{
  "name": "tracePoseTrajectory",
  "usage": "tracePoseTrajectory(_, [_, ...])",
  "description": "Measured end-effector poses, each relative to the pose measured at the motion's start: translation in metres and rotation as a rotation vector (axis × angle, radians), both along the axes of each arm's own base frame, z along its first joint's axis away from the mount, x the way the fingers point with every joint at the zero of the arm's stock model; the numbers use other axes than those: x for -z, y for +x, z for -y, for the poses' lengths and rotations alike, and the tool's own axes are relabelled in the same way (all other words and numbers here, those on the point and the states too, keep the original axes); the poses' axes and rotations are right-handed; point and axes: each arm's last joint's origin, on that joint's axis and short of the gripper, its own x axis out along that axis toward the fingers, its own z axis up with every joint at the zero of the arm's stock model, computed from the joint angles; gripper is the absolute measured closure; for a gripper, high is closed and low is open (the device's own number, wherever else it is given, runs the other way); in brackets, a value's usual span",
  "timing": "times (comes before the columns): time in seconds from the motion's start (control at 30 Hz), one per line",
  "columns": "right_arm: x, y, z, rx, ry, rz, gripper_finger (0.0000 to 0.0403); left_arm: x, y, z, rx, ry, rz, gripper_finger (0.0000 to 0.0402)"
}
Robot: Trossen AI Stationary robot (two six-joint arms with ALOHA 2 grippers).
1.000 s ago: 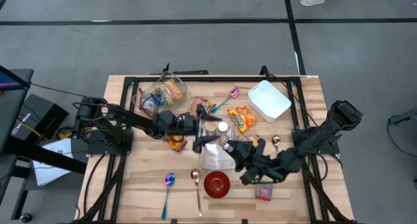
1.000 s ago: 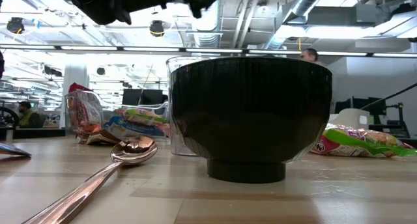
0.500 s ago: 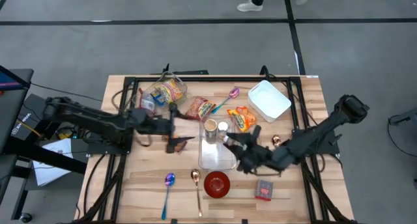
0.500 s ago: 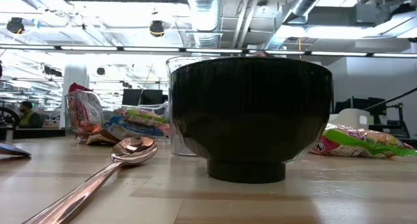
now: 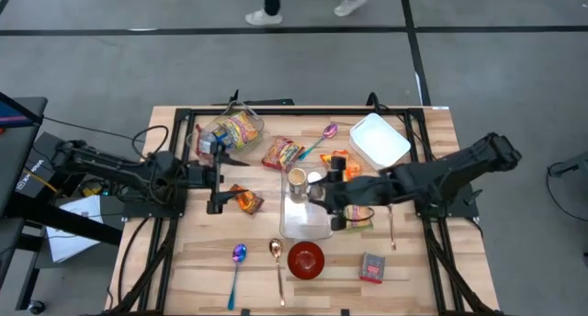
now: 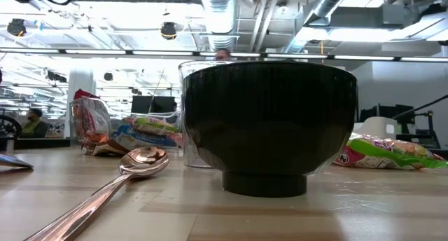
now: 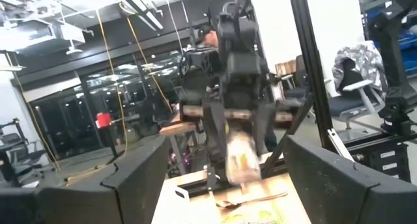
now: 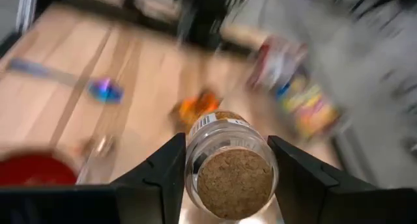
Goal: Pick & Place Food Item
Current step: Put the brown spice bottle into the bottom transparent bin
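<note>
Finds left tool pulled back to the left since a moment ago, spread wide and empty, while right tool stays clenched on the clear cork-lidded glass jar above mid-desk, so carrying seems underway.

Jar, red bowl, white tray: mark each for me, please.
Jar (image 8: 228, 172), right wrist view, on its cork lid.
Red bowl (image 5: 306, 259), high view, on its inside.
White tray (image 5: 378, 140), high view, on its bare floor.
</note>
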Motion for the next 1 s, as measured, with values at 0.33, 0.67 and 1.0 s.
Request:
tracePoseTrajectory(0.33, [0.033,0.045,-0.004,-0.061,0.185,-0.331,0.0229,0.004,0.001,-0.001,-0.051,-0.004,-0.039,0.0105])
tracePoseTrajectory(0.67, [0.076,0.057,-0.005,-0.006,0.179,-0.565,0.0229,0.004,0.001,-0.001,-0.057,-0.004,-0.047,0.0105])
tracePoseTrajectory(1.0, [0.115,0.075,0.007,0.017,0.146,-0.668,0.0228,0.005,0.001,-0.001,-0.057,-0.004,-0.048,0.0105])
